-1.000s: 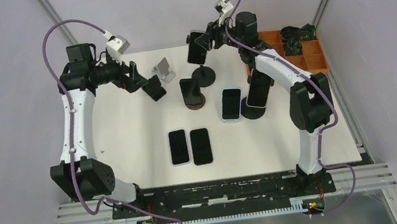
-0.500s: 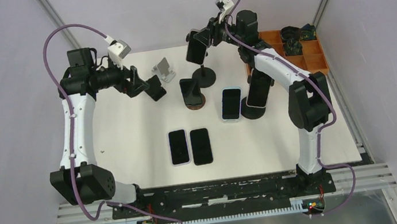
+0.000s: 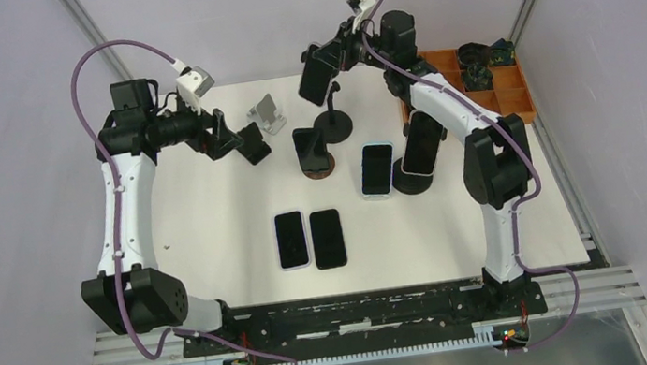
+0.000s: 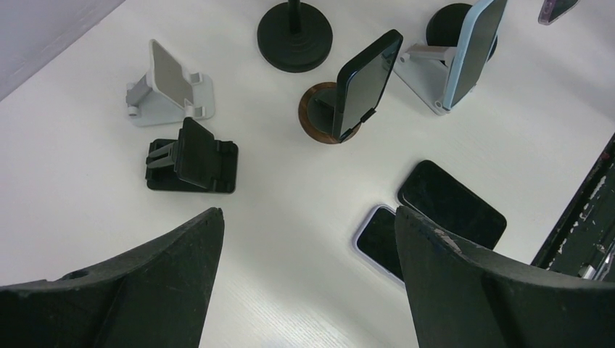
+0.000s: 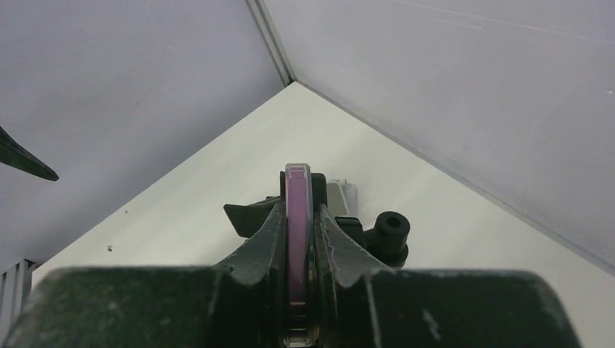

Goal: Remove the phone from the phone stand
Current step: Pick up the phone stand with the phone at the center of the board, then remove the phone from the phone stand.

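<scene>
Right gripper (image 3: 329, 59) is up at the far edge of the white worktop (image 3: 212, 225), about midway along it. Its wrist view settles the grip. Both fingers (image 5: 265, 235) press on the flat faces of the dark phone with a purple rim (image 5: 297, 188), which stands edge-on between them with its rim poking out past the fingertips. Clamped tight, no gap on either side.

From above, that phone (image 3: 315, 77) hangs tilted in the air over the black pole stand with a round base (image 3: 332, 123). Whether it is clear of the post, the top view doesn't tell me. The wrist camera adds a black knob (image 5: 391, 228) just right of the jaws, apart from the rim.

Left gripper (image 3: 224, 135) hovers toward the far-left corner, jaws wide apart and holding nothing. Its own camera shows the fingers (image 4: 145, 290) spread with bare worktop between them. That view also separates what the top one crowds together:
- a black folding stand (image 4: 192, 156)
- a pale grey folding stand (image 4: 170, 83) just beyond it
- a black phone leaning on a round wooden-based stand (image 4: 359, 87)
- a light-blue-cased phone propped on a white stand (image 4: 471, 51)
- a dark phone lying flat (image 4: 450, 206) with a pale-rimmed flat phone (image 4: 381, 239) just beside it

Only the top view catches the orange compartment tray (image 3: 477, 87) at the far-right corner.
</scene>
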Motion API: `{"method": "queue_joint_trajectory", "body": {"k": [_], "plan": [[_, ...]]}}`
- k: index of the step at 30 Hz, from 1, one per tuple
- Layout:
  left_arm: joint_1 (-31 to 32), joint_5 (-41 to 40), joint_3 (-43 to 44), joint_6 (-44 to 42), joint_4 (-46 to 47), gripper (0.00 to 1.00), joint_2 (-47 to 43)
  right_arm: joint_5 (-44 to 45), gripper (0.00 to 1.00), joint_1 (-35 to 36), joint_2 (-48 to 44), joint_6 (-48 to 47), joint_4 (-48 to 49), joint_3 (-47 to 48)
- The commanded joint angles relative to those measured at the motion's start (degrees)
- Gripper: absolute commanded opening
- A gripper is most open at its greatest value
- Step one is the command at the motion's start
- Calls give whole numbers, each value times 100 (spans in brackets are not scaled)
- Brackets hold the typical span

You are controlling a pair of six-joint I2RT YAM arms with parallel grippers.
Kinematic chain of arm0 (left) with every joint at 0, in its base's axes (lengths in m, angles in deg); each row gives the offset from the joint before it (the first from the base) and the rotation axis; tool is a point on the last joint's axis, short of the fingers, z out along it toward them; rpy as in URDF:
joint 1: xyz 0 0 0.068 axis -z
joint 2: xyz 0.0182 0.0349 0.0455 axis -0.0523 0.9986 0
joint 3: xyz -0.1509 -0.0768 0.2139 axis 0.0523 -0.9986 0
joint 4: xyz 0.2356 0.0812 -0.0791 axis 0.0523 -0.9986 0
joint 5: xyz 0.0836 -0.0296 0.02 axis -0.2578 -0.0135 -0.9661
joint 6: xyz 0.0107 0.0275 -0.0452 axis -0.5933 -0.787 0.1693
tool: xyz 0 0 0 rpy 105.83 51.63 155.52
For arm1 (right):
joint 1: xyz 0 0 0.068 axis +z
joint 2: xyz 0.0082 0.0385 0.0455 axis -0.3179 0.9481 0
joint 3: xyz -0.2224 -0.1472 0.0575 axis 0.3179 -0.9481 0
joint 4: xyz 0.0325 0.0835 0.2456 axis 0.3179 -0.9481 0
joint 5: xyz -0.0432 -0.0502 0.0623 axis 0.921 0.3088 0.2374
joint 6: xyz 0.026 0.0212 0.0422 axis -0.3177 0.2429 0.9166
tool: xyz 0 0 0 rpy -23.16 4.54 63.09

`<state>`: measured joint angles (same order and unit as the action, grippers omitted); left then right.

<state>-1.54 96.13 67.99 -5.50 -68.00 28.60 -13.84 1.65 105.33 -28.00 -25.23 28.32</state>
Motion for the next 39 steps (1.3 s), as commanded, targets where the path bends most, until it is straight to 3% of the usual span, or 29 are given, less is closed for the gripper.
{"method": "queue_joint_trajectory", "body": {"k": [1, 11, 21, 29, 33, 39], "plan": [[-24, 155, -109, -271, -75, 92, -232, 265, 0, -33, -23, 353, 163, 780], [-22, 341, -102, -248, -98, 92, -417, 571, 0, -391, -366, 2340, 1553, 1031], [-28, 648, -134, 416, 340, 91, -608, 757, 0, -498, -1393, 2619, 1650, 935], [-22, 875, 8, 1152, 795, 97, -917, 776, 0, -496, -2312, 3237, 1439, 849], [2, 1260, -30, 1359, 917, 100, -1148, 410, 0, -465, -2895, 3616, 1346, 388], [470, 2357, -808, 1146, 938, 100, -1853, 49, 0, -141, -4083, 4217, 1557, -1460]]}}
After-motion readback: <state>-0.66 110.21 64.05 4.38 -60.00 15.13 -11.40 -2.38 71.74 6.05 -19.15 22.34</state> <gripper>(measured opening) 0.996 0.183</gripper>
